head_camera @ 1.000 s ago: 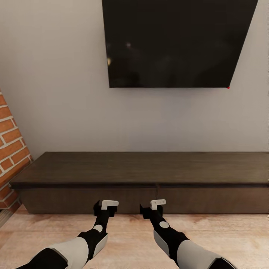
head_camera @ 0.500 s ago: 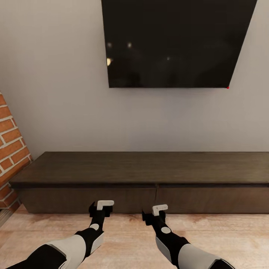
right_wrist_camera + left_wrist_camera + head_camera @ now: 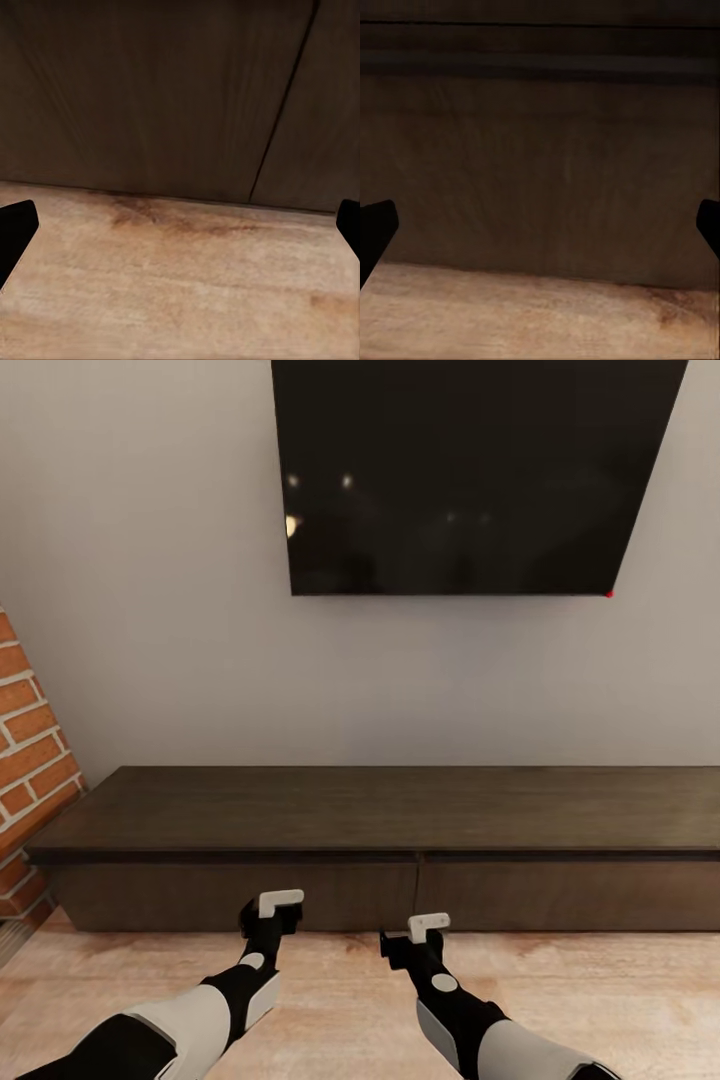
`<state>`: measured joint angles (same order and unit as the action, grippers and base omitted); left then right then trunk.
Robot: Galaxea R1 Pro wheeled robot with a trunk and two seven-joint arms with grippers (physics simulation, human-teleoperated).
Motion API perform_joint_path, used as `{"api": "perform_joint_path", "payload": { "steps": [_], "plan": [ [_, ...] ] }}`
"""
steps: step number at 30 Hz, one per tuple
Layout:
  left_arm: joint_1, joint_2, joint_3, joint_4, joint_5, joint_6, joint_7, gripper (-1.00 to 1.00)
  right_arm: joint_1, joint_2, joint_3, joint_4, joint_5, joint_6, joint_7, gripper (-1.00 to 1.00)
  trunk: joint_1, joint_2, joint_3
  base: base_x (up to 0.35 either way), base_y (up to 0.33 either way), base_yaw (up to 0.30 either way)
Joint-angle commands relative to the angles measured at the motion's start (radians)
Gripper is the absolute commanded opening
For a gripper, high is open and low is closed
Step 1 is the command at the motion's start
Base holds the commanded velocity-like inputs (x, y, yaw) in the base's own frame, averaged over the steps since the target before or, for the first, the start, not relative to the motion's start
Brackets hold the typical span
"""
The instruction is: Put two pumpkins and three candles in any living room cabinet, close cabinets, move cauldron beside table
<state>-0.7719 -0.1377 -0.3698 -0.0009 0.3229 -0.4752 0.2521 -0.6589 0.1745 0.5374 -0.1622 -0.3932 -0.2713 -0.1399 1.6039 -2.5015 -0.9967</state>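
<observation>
Both arms reach low toward the long, low dark-brown wooden cabinet (image 3: 380, 830), its drawer fronts flush and shut. The left gripper (image 3: 272, 916) hangs just short of the left drawer front, fingers (image 3: 375, 229) spread wide and holding nothing. The right gripper (image 3: 418, 937) is equally wide and empty, near the seam between drawers, above the pale wooden floor (image 3: 180, 277). A black wall-mounted television (image 3: 470, 470) hangs above.

The cabinet (image 3: 400, 830) runs out of the head view beyond the right gripper (image 3: 428, 926); its far end is cut off. The television (image 3: 470, 470) above is cropped at the top. In both wrist views only dark fingertips (image 3: 375, 232) poke in at the edges.
</observation>
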Motion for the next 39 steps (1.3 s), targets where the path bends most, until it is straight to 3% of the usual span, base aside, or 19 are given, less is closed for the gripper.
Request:
{"api": "perform_joint_path", "payload": {
  "steps": [1,2,3,5,17,25,39],
  "plan": [
    [-0.001,0.0,-0.007,-0.005,0.01,-0.002,-0.001,1.0,-0.001,0.0,0.009,-0.004,-0.008,-0.003,-0.004,1.0,0.0,0.0,0.0,0.0,0.0,-0.033],
    [-0.001,0.0,-0.006,-0.011,0.016,-0.001,-0.006,1.0,-0.001,0.0,0.009,-0.006,-0.009,-0.003,-0.004,1.0,0.0,0.0,0.001,0.0,0.0,-0.046],
    [0.0,0.0,-0.006,-0.047,0.025,0.002,-0.059,1.0,-0.001,0.0,0.01,-0.013,-0.009,-0.003,-0.004,1.0,0.0,0.0,0.002,0.0,0.0,-0.073],
    [0.0,0.0,-0.005,-0.052,0.031,0.018,-0.067,1.0,-0.001,0.0,0.01,-0.017,-0.009,-0.003,-0.004,1.0,0.0,0.0,0.005,0.0,0.0,-0.091],
    [0.0,0.0,-0.006,-0.054,0.036,0.052,-0.073,1.0,-0.001,0.0,0.008,-0.029,-0.009,-0.001,-0.006,1.0,0.0,0.0,0.02,0.0,0.0,-0.109],
    [0.0,-0.001,-0.005,-0.055,0.042,0.116,-0.071,1.0,-0.001,0.0,0.007,-0.029,-0.009,0.018,-0.007,1.0,-0.004,0.001,0.053,0.0,0.0,-0.017],
    [0.0,-0.001,-0.005,-0.054,0.05,0.13,-0.071,1.0,-0.002,0.0,0.005,-0.03,-0.009,0.111,-0.006,1.0,-0.057,0.098,0.083,0.0,0.0,0.043]
  ]
}}
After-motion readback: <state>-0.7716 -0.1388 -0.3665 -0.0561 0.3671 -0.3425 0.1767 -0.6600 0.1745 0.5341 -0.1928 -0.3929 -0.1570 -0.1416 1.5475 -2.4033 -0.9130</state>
